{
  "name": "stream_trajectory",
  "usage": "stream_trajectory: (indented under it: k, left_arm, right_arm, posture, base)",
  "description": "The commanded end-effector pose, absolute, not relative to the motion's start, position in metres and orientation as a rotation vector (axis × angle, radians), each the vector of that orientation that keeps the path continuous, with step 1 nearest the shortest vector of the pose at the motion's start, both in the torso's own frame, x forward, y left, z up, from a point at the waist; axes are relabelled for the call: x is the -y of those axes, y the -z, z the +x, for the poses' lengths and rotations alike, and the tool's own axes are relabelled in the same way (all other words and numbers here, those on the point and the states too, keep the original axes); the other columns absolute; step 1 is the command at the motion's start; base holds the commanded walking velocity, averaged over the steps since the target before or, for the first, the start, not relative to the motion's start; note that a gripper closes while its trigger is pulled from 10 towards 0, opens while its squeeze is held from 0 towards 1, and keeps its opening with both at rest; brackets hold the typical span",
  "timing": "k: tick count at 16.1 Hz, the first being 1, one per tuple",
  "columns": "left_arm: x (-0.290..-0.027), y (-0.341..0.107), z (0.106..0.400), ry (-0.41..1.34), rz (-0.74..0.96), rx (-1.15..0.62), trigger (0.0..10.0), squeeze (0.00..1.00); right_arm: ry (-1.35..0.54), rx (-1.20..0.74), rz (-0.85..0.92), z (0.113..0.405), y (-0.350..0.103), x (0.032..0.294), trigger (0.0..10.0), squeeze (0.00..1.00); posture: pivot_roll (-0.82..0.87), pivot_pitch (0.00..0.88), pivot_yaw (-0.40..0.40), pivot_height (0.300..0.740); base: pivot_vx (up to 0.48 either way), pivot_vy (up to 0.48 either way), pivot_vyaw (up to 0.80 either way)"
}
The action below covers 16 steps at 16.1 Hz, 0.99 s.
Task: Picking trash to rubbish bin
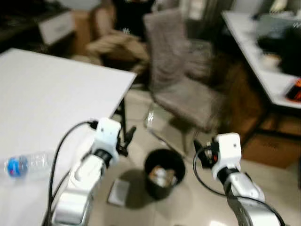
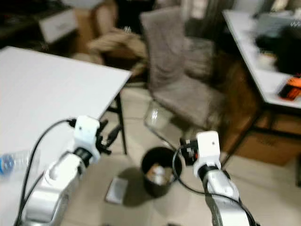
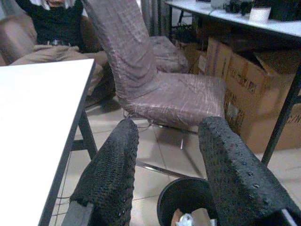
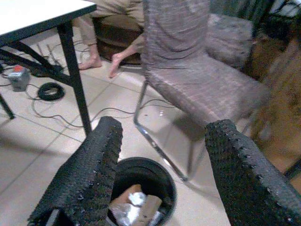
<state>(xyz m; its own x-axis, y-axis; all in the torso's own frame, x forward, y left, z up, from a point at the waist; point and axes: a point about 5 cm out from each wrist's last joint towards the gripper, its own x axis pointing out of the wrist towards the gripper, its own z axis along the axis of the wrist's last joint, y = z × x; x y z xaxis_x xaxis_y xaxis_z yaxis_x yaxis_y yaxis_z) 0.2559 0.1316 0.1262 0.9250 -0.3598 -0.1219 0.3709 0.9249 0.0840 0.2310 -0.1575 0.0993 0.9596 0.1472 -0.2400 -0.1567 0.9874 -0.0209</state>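
- Trash awaiting pickup appears to be the plastic bottle point(image 1: 28, 165), lying on its side near the left edge of the white tabletop point(image 1: 51, 103), well apart from both grippers.
- Left gripper point(image 3: 164, 174), fingers spread wide and holding nothing, hangs off the tabletop's right edge, above the floor beside the rubbish bin point(image 1: 164, 173).
- Right gripper point(image 4: 164, 174), likewise spread and empty, is raised on the bin's other side, pointing nearly level towards the chair.
- Black bin sits on the tiled floor between the two arms, already holding crumpled scraps; a flat piece of card or paper point(image 1: 118, 192) lies on the tiles just beside it.
- Risk, as judged: the bottle is round and on its side, so a glancing touch could roll it across or off the tabletop; the left arm's black cable point(image 1: 61, 146) trails over that surface and might catch it.
- Grey padded chair point(image 1: 181, 80) stands close behind the bin, and a seated person's legs point(image 4: 106, 28) show beyond the table, so a wide swing risks a knock.
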Motion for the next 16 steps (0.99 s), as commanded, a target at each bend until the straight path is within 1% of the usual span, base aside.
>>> stream_trajectory:
  k: [1,11,16]
  left_arm:
    - [-0.1278,-0.1261,0.2566,0.381,0.104,-0.105,10.0,0.0]
    - [-0.1315,-0.1293,0.2593,0.369,0.107,-0.098,10.0,0.0]
    - [-0.1378,-0.1312,0.26,0.345,0.115,-0.094,10.0,0.0]
  right_arm:
    - [-0.16,-0.212,-0.039,0.2337,-0.105,0.1569,10.0,0.0]
    - [-0.163,-0.19,-0.001,0.2379,-0.1081,0.153,10.0,0.0]
    - [-0.101,-0.195,-0.027,0.2437,-0.1048,0.154,10.0,0.0]
  posture:
    - [-0.21,0.0,-0.015,0.74]
    - [-0.2,0.0,-0.019,0.74]
    - [-0.19,0.0,-0.026,0.74]
  base:
    - [-0.277,0.0,0.0]
    - [-0.272,0.0,0.0]
    - [-0.272,0.0,0.0]
